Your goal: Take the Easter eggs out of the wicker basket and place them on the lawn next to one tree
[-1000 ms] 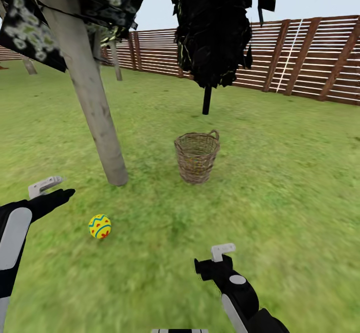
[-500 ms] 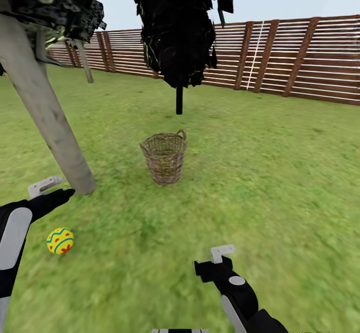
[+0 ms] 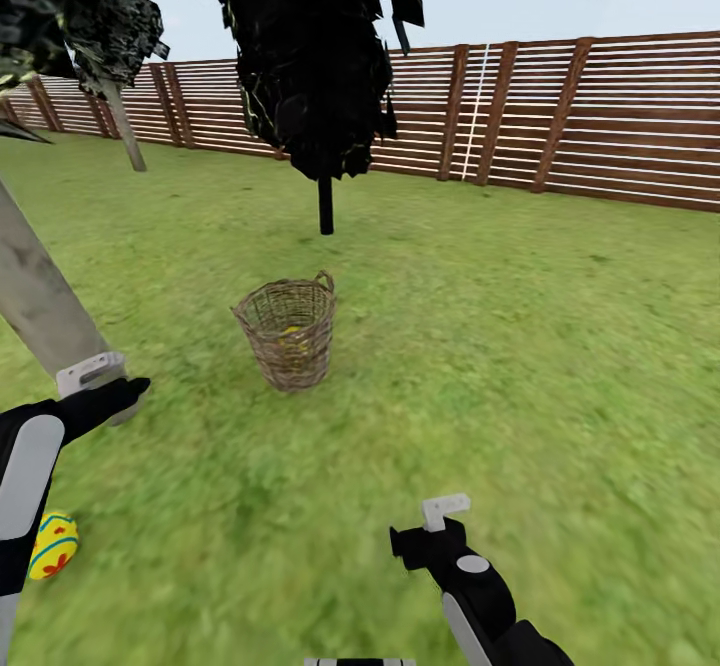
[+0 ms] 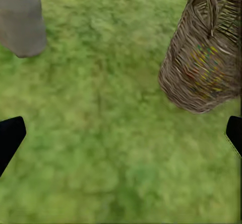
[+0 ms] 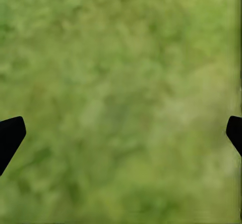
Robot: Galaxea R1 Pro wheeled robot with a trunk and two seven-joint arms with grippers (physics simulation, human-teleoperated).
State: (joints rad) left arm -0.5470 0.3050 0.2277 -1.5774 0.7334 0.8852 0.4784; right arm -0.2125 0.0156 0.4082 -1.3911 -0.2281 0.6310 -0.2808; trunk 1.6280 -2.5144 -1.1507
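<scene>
So at this point I had both arms out low over the lawn (image 3: pixel 520 346). The left gripper (image 4: pixel 121 133) had its fingers (image 4: pixel 10 135) spread wide with nothing but grass between them, and the same went for the right gripper (image 5: pixel 121 133): fingers (image 5: pixel 10 135) released, plain green turf in the gap.

The wicker basket (image 3: pixel 288 334) stood upright on the grass, out ahead of both sets of fingers and well apart from them. From the head cam I could make out a bit of yellow down inside it, and through the left wrist cam the basket (image 4: pixel 206 52) sat beyond the one fingertip, with yellow and some coloured flecks showing through the weave. I couldn't tell how many eggs that was.

One Easter egg (image 3: pixel 52 546) lay on the grass right by my left arm, behind the left fingers and partly cut off by the forearm. It was yellow with a blue band and red marks.

The pale grey trunk of the tree (image 3: pixel 40 306) rose at a slant just behind the left fingers in the head view, and its base (image 4: pixel 20 17) showed ahead of the other left fingertip in the wrist cam, opposite the basket.

Farther out, past the basket, stood the black-trunked tree (image 3: pixel 325 206) with its dark foliage, and the slatted wooden fence (image 3: pixel 600 116) ran along the back of the garden.
</scene>
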